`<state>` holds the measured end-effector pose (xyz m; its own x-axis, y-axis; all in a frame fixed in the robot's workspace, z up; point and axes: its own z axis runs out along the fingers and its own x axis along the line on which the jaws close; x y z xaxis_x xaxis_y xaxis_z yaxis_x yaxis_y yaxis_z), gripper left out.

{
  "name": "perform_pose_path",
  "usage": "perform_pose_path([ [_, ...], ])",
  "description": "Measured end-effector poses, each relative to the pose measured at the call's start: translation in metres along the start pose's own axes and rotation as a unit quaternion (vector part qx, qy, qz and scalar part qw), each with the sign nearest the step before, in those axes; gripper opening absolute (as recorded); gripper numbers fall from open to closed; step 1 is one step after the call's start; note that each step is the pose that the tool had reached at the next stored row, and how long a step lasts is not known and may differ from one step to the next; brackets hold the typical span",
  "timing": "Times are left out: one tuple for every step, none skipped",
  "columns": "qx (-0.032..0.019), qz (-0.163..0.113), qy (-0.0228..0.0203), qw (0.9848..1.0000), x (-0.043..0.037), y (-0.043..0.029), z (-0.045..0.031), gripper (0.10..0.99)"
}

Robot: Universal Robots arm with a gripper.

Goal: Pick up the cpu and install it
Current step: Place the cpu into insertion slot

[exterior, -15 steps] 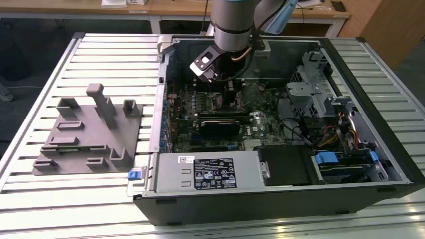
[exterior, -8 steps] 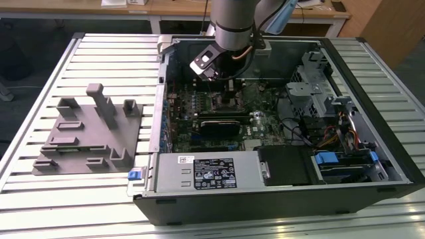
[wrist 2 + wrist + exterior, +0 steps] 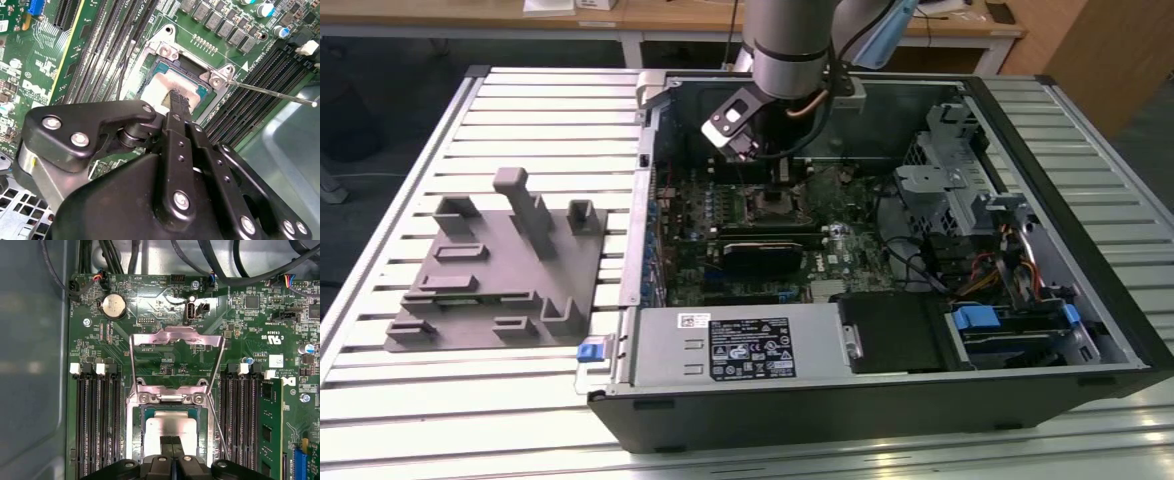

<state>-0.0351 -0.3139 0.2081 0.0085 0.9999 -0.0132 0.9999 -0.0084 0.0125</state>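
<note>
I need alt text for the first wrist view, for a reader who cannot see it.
The gripper, its fingers closed together, is over the silvery cpu, which lies in the open socket of a green motherboard. The socket's metal cover is folded back, and dark memory slots run along both sides.
</note>
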Motion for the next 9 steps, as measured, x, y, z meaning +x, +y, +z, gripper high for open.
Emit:
perform_pose_path([
  [-0.0001, 0.0, 0.0002, 1.0, 0.0, 0.0, 0.0, 0.106],
  [-0.0001, 0.0, 0.0001, 1.0, 0.0, 0.0, -0.0001, 0.106],
  [0.0, 0.0, 0.0, 1.0, 0.0, 0.0, -0.0004, 0.106],
  [0.0, 0.0, 0.0, 1.0, 0.0, 0.0, -0.0006, 0.106],
  [-0.0001, 0.0, 0.0001, 1.0, 0.0, 0.0, -0.001, 0.106],
  [0.0, 0.0, 0.0, 1.0, 0.0, 0.0, -0.0014, 0.106],
  [0.0, 0.0, 0.0, 1.0, 0.0, 0.0, -0.0014, 0.106],
  [0.0, 0.0, 0.0001, 1.0, 0.0, 0.0, -0.0014, 0.106],
  [0.0, 0.0, 0.0, 1.0, 0.0, 0.0, -0.0016, 0.106],
])
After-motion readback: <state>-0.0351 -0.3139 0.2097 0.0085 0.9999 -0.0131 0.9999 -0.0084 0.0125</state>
